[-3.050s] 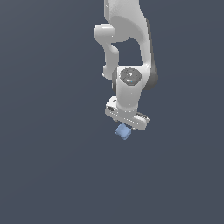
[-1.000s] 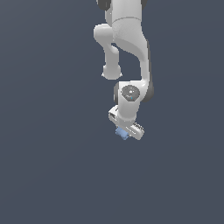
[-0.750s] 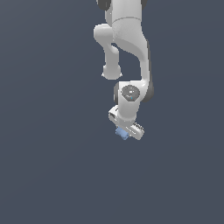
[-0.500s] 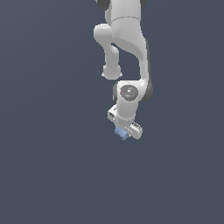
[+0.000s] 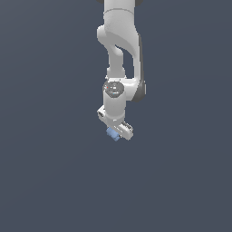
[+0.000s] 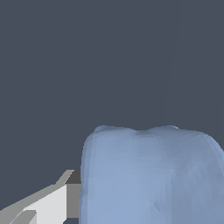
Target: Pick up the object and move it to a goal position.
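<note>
The small light-blue, rounded cube-shaped block sits pinched in the white robot claw, at about 8 o'clock of its body, apparently lifted. Pickup looks done; carrying to the unseen goal remains.

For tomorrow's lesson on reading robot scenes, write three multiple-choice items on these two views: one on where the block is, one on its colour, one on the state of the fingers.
1. Where is the block?
A. at the gripper, below the arm
B. far off at the exterior view's right
C. above the arm

2. What colour is the block?
A. red
B. light blue
C. green

3. How are the fingers?
A. wide open, empty
B. out of view
C. shut on the block

Answers: 1 A, the block sits at the arm's lowest end; 2 B, it fills the wrist view in light blue; 3 C, a finger lies against its side.
</note>
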`<action>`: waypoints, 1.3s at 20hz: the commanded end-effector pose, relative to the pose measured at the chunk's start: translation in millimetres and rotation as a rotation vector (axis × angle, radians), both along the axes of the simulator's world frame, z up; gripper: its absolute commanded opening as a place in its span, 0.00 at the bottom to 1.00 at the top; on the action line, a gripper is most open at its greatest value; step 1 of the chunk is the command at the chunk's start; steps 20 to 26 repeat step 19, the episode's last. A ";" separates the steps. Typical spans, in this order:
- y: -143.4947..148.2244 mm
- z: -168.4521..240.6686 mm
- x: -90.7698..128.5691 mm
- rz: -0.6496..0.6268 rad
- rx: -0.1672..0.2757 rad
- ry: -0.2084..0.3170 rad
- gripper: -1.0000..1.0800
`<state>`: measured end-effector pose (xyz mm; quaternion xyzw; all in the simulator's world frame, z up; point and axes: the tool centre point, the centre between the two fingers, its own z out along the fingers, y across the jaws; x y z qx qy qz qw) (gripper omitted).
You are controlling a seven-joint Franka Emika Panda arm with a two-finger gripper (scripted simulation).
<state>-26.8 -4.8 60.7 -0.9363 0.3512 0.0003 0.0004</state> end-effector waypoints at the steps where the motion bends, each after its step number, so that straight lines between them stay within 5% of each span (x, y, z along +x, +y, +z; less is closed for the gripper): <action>1: -28.4 7.9 -5.5 -0.001 0.000 -0.001 0.00; 13: -133.5 36.9 -22.8 -0.002 0.000 0.000 0.00; 26: -146.7 40.5 -23.5 -0.002 -0.001 0.000 0.00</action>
